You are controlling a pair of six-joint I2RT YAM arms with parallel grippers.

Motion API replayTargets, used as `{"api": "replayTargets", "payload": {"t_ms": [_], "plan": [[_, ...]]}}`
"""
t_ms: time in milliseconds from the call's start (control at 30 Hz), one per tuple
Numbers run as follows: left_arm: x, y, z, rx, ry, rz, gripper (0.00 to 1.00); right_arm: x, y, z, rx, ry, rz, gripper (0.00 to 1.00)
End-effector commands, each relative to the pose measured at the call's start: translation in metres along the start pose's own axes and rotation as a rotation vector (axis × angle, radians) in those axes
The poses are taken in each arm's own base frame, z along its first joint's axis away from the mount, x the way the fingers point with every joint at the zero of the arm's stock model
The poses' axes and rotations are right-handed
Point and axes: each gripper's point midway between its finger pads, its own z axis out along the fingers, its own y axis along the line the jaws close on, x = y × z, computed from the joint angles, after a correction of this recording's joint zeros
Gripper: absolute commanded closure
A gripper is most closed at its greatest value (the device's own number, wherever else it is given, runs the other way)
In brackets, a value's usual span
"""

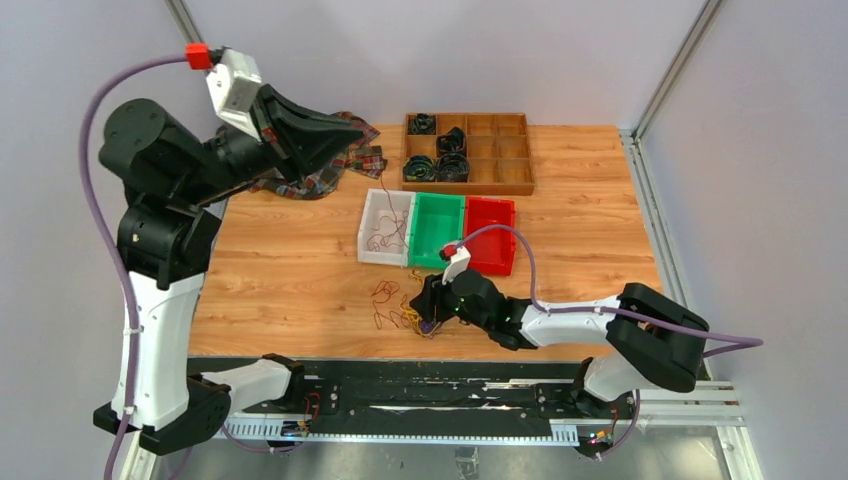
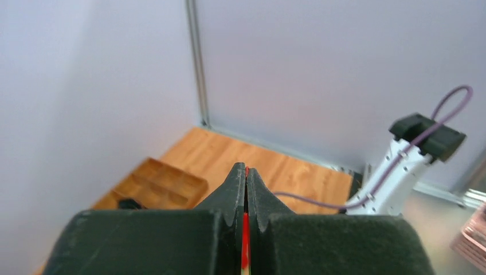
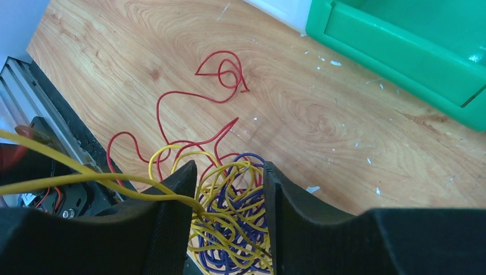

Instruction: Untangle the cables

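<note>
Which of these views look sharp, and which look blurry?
Top external: evenly lit, the table crisp. Left wrist: soft throughout, left gripper and its pinched red cable blurred. Right wrist: the cables sharp, right gripper dark and soft.

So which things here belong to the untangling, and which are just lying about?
Job: cable tangle between the open jaws of the right gripper; red cable pinched in the left gripper; loose cables in the white bin.
Lying about: green bin, red bin, wooden tray of black coils, plaid cloth.

tangled red, yellow, purple cables [image 3: 229, 229]
</note>
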Motion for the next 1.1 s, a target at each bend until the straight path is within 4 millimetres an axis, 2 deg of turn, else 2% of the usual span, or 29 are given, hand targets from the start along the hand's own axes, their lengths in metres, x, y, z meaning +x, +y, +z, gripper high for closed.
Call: {"api": "replayTargets", "payload": {"t_ms": [0, 233, 333, 600, 733, 800, 867, 933, 1067], "plan": [[-0.067, 0.014, -0.007, -0.140, -0.196, 0.174, 0.99, 0.015, -0.012, 0.002, 0.028, 0.028, 0.034, 0.53], [-0.138, 0.016, -0.026, -0.265, -0.390, 0.342, 0.99, 0.022, -0.013, 0.001, 0.027, 0.040, 0.035, 0.47], [-0.143, 0.018, -0.028, -0.289, -0.397, 0.369, 1.00, 0.022, -0.013, 0.000, 0.024, 0.039, 0.035, 0.47], [-0.079, 0.043, -0.020, -0.322, -0.246, 0.331, 1.00, 0.005, -0.010, -0.013, 0.032, 0.017, -0.002, 0.52], [-0.044, 0.059, -0.018, -0.350, -0.173, 0.330, 1.00, -0.010, -0.004, -0.026, 0.019, -0.013, -0.021, 0.47], [-0.016, 0.072, -0.014, -0.367, -0.110, 0.335, 1.00, -0.015, -0.002, -0.032, 0.011, -0.028, -0.021, 0.44], [0.025, 0.090, -0.010, -0.382, -0.015, 0.324, 1.00, -0.022, -0.001, -0.037, 0.008, -0.051, -0.020, 0.37], [0.055, 0.099, -0.007, -0.381, 0.046, 0.307, 1.00, -0.025, -0.002, -0.041, 0.016, -0.063, -0.019, 0.35], [0.099, 0.113, 0.002, -0.372, 0.106, 0.261, 1.00, -0.030, -0.005, -0.048, 0.029, -0.084, -0.016, 0.31]]}}
